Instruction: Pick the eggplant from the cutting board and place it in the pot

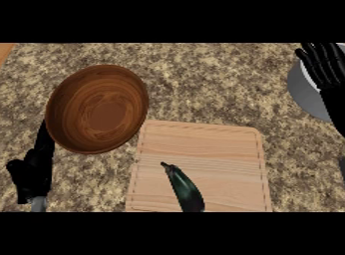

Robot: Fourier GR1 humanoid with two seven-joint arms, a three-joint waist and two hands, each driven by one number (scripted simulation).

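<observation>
While the dark, glossy, elongated eggplant [184,188] lies slantwise on the lower part of the pale rectangular wooden cutting board [220,144], both hands are well apart from it. The black right hand [330,64] shows over the grey round pot [302,92] at the right edge, fingers straight and spread. The black left hand [32,169] stands open, fingers up, beside the round brown wooden bowl [98,109] on the speckled stone counter [205,74].

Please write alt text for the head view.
A dark eggplant lies untouched on a wooden cutting board. A wooden bowl sits beside it at left, a grey pot at the right edge is partly hidden by the open right hand, and the left hand rests lower left.
</observation>
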